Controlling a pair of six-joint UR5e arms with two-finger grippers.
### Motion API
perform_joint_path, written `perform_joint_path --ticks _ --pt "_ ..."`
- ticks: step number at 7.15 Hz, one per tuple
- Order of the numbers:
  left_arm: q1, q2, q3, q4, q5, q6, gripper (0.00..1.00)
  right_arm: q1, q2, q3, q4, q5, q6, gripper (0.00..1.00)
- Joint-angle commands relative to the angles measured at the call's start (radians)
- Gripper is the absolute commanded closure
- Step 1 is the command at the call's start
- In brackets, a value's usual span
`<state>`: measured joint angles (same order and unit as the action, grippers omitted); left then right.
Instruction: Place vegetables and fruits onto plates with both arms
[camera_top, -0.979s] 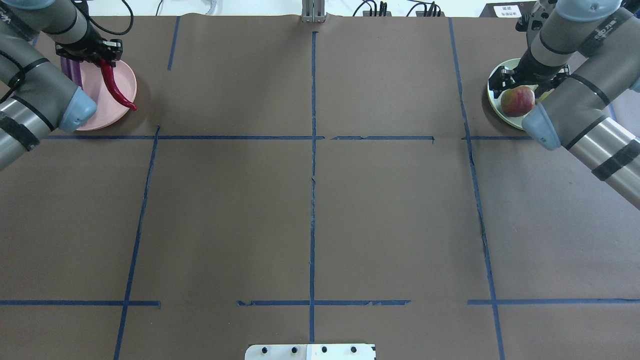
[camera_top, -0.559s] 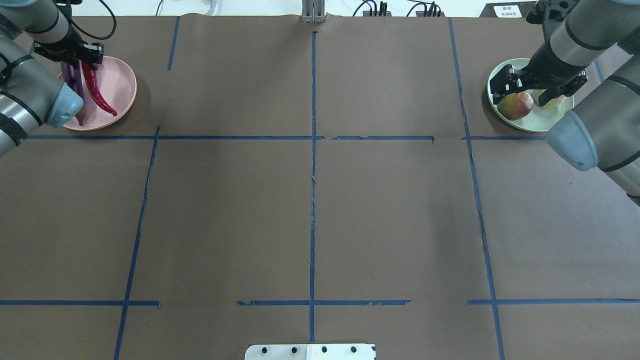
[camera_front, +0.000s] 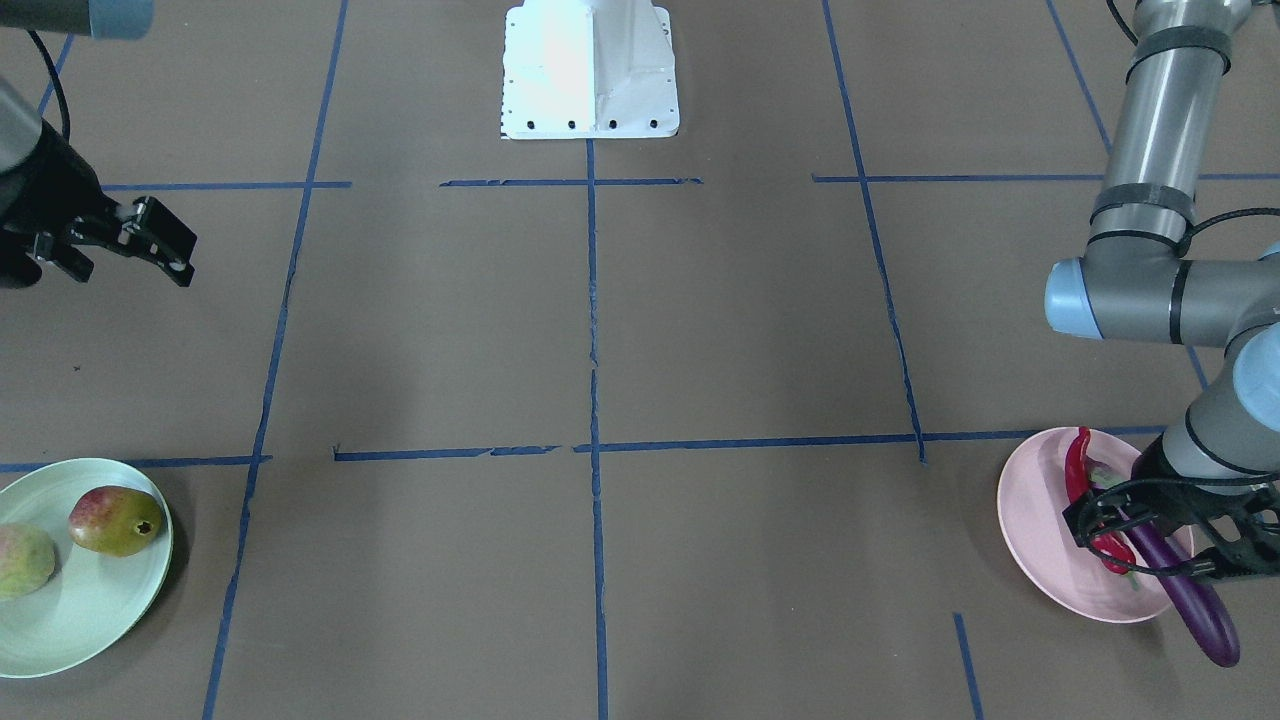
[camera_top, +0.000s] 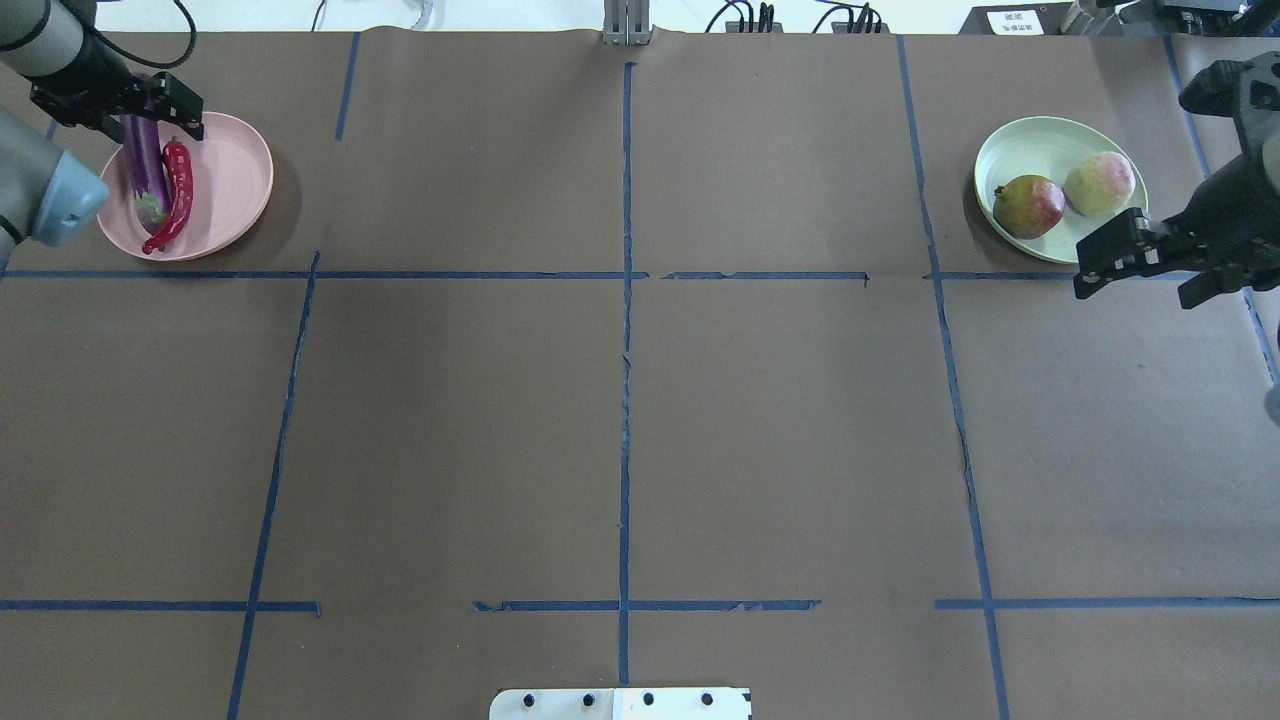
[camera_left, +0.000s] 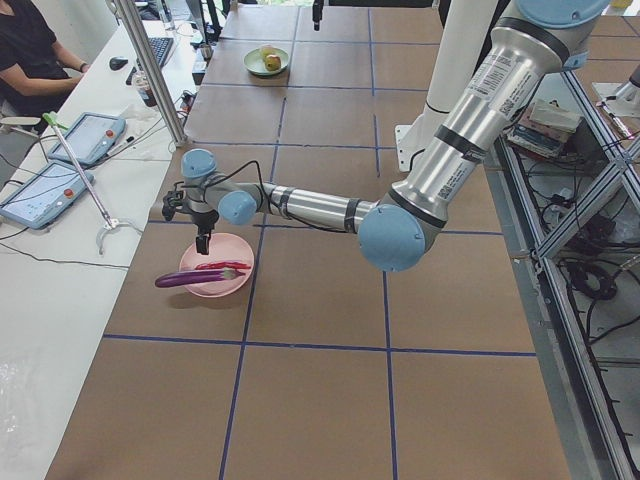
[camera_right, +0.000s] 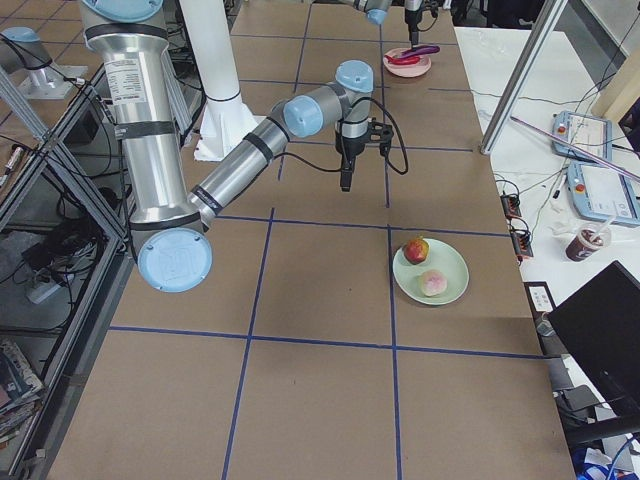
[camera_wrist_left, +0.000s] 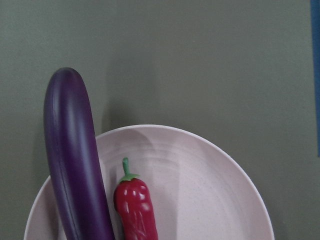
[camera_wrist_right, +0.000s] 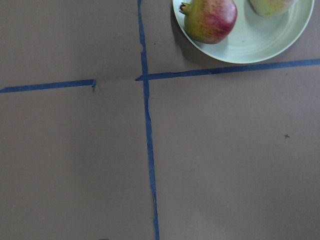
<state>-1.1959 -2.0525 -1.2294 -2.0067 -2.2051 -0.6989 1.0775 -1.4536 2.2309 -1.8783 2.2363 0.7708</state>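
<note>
The purple eggplant (camera_top: 145, 170) and the red chili pepper (camera_top: 176, 195) lie side by side on the pale pink plate (camera_top: 230, 185), the eggplant's end over the rim. My left gripper (camera_top: 115, 105) is open and empty, raised above the plate's far edge. The left wrist view shows the eggplant (camera_wrist_left: 75, 165) and chili (camera_wrist_left: 137, 210) below it. The red and yellow-green fruit (camera_top: 1030, 205) and the pale green blushed fruit (camera_top: 1100, 183) sit on the pale green plate (camera_top: 1030, 145). My right gripper (camera_top: 1145, 265) is open and empty, raised on the plate's near side.
Blue tape lines (camera_top: 626, 300) divide the brown table cover into squares. The white base block (camera_front: 590, 70) stands at the robot's edge. An operator (camera_left: 30, 50) and tablets (camera_left: 45, 190) are at a side table beyond the pink plate.
The left gripper let go of the chili, which now lies on the pink plate, and rose. The right gripper rose and drew back off the green plate.
</note>
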Motion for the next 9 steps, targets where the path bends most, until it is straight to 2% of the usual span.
perform_joint_path --ticks 1,2,3,5,6,8,9 --pt "-0.053 0.147 -0.227 0.008 -0.045 0.004 0.0 0.073 -0.089 0.032 -0.002 0.005 -0.069 0.0" --pt "-0.074 0.211 -0.316 0.008 -0.047 0.033 0.0 0.122 -0.134 0.024 -0.004 0.005 -0.182 0.0" --pt "-0.096 0.298 -0.387 0.031 -0.047 0.165 0.0 0.189 -0.177 0.006 -0.004 0.005 -0.296 0.0" --pt "-0.19 0.353 -0.47 0.188 -0.091 0.408 0.0 0.318 -0.243 -0.051 -0.004 0.06 -0.506 0.0" --pt "-0.255 0.354 -0.502 0.303 -0.111 0.55 0.0 0.382 -0.27 -0.097 -0.004 0.1 -0.639 0.0" --pt "-0.33 0.356 -0.629 0.632 -0.117 0.794 0.0 0.436 -0.321 -0.128 -0.001 0.103 -0.757 0.0" --pt "-0.367 0.392 -0.669 0.749 -0.113 0.9 0.0 0.462 -0.327 -0.14 -0.005 0.103 -0.819 0.0"
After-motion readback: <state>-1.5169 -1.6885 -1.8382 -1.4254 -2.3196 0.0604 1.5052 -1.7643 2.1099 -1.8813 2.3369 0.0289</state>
